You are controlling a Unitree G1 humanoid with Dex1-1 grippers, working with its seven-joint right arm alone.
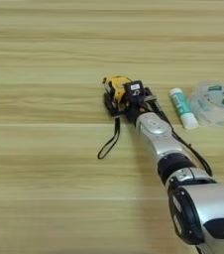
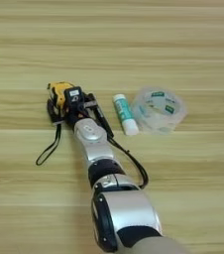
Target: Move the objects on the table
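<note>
Releasing, seemingly, tape measure (image 1: pixel 115 88).

The place looks like a desk or a test bench in an office or a lab, though no walls or furniture show to settle which. A broad light wooden table (image 1: pixel 44 59) fills both views. On it lie everyday desk supplies: a tape measure (image 1: pixel 116 88), a glue stick (image 1: pixel 183 107) and a roll of clear tape (image 2: pixel 159 110). A silver robot arm (image 2: pixel 96 149) reaching over the wood suggests a robotics test setup.
</note>
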